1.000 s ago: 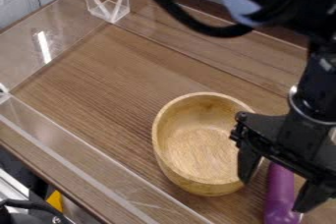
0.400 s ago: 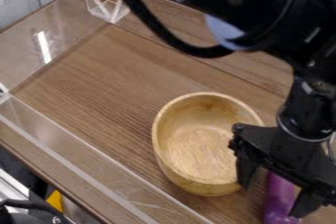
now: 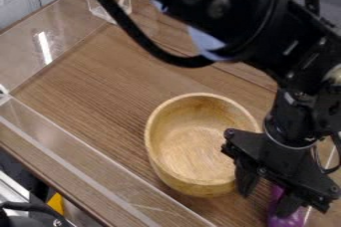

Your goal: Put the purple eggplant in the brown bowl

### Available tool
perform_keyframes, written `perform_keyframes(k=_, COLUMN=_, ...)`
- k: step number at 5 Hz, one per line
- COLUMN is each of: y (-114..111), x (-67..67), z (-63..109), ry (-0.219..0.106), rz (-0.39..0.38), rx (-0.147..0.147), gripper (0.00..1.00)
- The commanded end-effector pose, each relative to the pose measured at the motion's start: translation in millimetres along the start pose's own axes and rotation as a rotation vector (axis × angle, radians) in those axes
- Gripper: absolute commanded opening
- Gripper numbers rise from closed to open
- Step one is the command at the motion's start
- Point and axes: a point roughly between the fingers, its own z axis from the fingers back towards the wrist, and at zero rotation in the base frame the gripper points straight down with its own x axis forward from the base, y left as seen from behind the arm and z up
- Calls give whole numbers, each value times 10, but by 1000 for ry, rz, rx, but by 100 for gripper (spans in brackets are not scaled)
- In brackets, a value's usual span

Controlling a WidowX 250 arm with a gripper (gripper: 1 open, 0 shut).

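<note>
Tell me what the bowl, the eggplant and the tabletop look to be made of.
The brown bowl: apparently wood, light tan, matte, with grain lines inside and a thick rim. The purple eggplant: probably plastic, since it is glossy and evenly purple; the hand hides most of it. The tabletop: wood or wood-look laminate, brown with long straight grain; which one cannot be told.

Grained wooden brown bowl (image 3: 200, 143), glossy plastic-looking purple eggplant (image 3: 284, 211), wood-grain table (image 3: 134, 72), clear glossy walls (image 3: 54, 32).
</note>
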Motion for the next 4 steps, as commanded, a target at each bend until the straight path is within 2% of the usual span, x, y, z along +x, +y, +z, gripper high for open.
perform_keyframes(k=1, y=-92, x=20, z=139, ry=-62, rz=-3, rx=-35, gripper=0)
perform_keyframes(k=2, y=-92, x=52, z=90, ry=-71, rz=-43, rx=-50, gripper=0)
perform_keyframes(k=4, y=-65, x=-68, z=160, ry=-62, rz=-158, rx=-52, gripper=0)
